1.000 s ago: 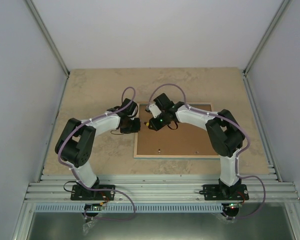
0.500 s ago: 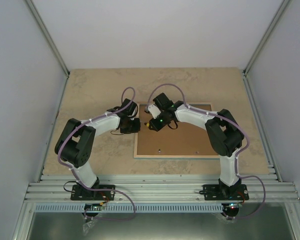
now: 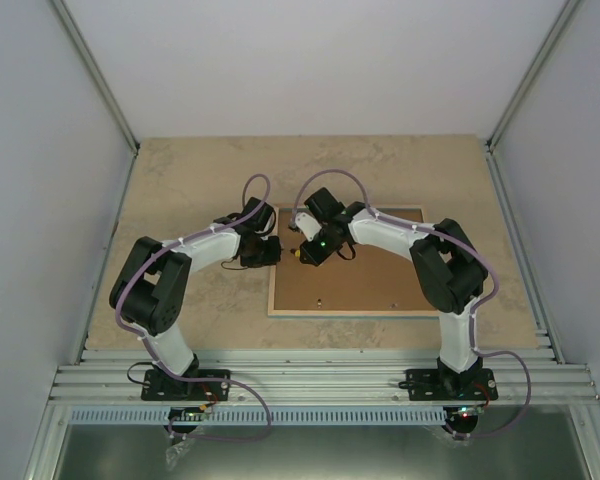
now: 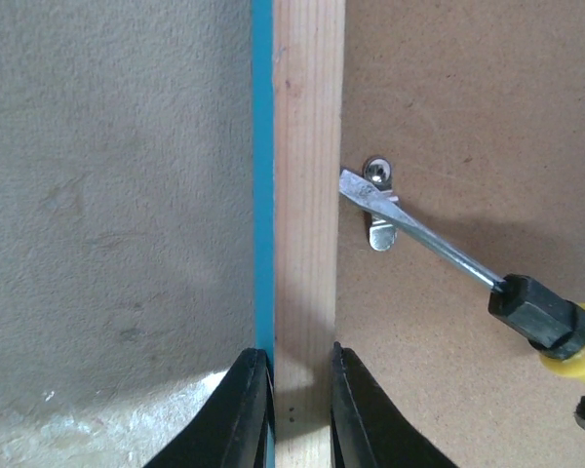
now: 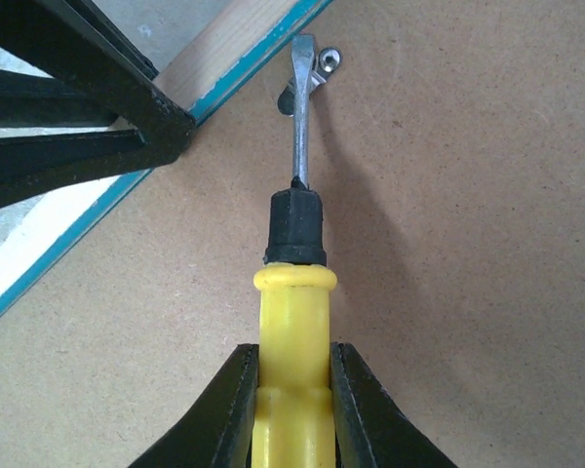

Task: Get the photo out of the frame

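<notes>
Both gripping | left end effector [image 4: 296,369]: frame [image 4: 307,195] | right end effector [image 5: 292,363]: screwdriver [image 5: 293,234]

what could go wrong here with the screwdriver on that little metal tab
1. The screwdriver blade lies at a slant on the small metal tab; it may slip off and gouge the backing board.
2. The left gripper pinches only the narrow wooden rail of the frame, so a sideways push could twist it out of that hold.
3. The right gripper holds the screwdriver by its yellow handle, which might rotate in the grip under load.
</notes>
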You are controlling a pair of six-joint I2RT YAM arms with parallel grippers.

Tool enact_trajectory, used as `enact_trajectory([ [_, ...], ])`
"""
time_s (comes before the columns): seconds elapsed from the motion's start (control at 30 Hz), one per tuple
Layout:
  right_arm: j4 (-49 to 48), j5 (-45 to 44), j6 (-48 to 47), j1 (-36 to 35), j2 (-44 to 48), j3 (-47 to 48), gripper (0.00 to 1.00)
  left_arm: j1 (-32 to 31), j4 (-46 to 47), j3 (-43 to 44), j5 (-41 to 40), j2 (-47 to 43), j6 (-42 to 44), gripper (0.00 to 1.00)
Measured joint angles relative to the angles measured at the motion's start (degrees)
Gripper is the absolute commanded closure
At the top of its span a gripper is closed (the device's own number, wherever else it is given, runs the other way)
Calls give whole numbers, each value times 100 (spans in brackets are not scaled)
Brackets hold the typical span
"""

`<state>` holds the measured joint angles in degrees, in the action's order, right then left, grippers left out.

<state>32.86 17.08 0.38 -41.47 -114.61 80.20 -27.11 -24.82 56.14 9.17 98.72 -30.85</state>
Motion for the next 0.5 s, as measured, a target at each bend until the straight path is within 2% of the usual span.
enact_trajectory([
  [0.3, 157, -389, -42, -57, 4, 0, 100, 0, 15, 0, 0, 0, -52, 85],
  [0.5, 94, -339, 52, -55, 238, -245, 100, 2, 127, -42, 44, -28, -184, 64],
])
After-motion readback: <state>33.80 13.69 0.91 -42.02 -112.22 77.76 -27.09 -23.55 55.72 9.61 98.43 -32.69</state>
